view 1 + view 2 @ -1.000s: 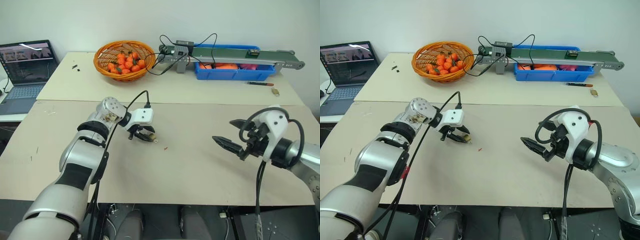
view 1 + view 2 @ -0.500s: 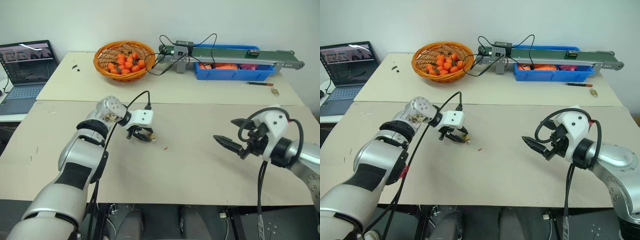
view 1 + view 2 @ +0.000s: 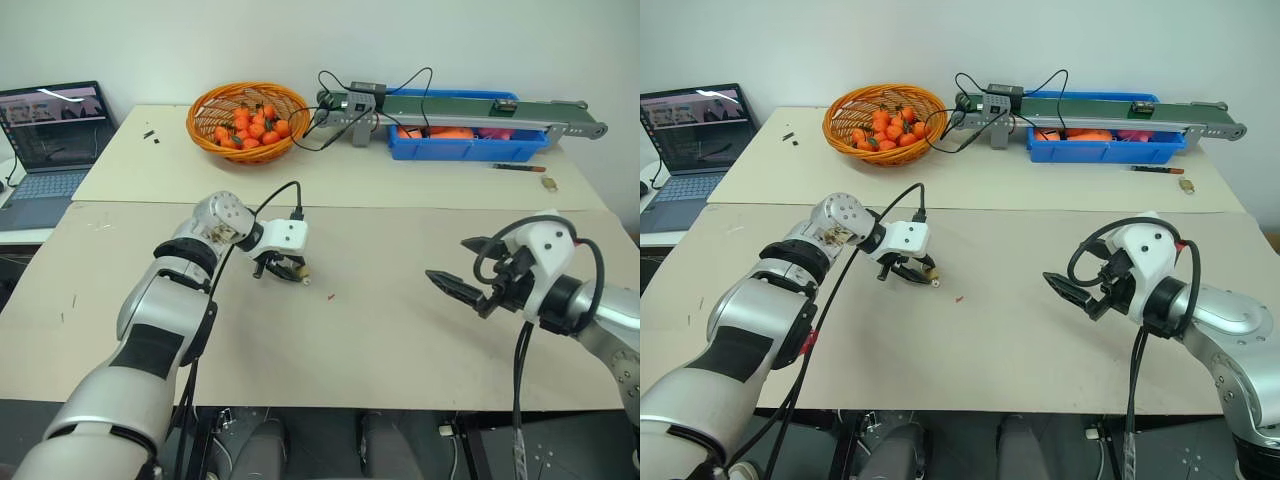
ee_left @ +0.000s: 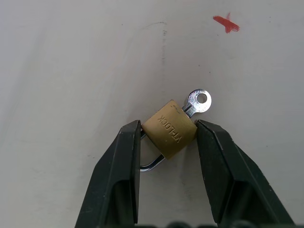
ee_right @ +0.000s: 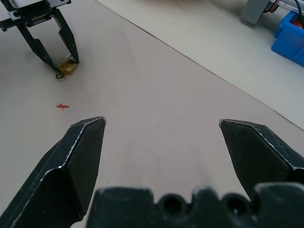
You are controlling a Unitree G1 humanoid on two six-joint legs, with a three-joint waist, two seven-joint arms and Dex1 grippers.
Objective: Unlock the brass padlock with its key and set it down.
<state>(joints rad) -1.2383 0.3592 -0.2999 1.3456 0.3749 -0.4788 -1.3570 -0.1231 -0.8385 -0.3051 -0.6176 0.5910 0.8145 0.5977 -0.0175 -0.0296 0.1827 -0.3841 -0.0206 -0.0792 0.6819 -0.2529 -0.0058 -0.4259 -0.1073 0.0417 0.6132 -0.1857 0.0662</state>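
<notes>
One brass padlock (image 4: 169, 135) sits between the two black fingers of the left claw (image 4: 168, 142), pinched by its sides just over the table (image 3: 380, 330). One silver key (image 4: 197, 101) sticks out of the padlock's end away from the claw, its round bow with a hole showing past the brass block. On the other end the thin silver shackle (image 4: 149, 164) curves out beside one finger. Whether the shackle has come free of the block cannot be told. The left claw is closed on the padlock, and in the right wrist view it hangs just above the table with the padlock at its tips.

One small red mark (image 4: 226, 23) lies on the table near the padlock, apart from it.

The right claw (image 5: 164, 142) hangs over the table well to the right of the padlock, its two fingers spread wide with nothing between them.

Far behind the padlock, at the back of the table, stands one wicker basket (image 3: 208, 104) of small orange fruits. Right of the basket lies one narrow conveyor belt (image 3: 480, 108) with black cables, over one blue tray (image 3: 470, 150). One pen (image 3: 520, 167) and one small brass item (image 3: 551, 183) lie in front of the tray's right end. One open laptop (image 3: 52, 135) stands left of the basket, off the table's edge.
</notes>
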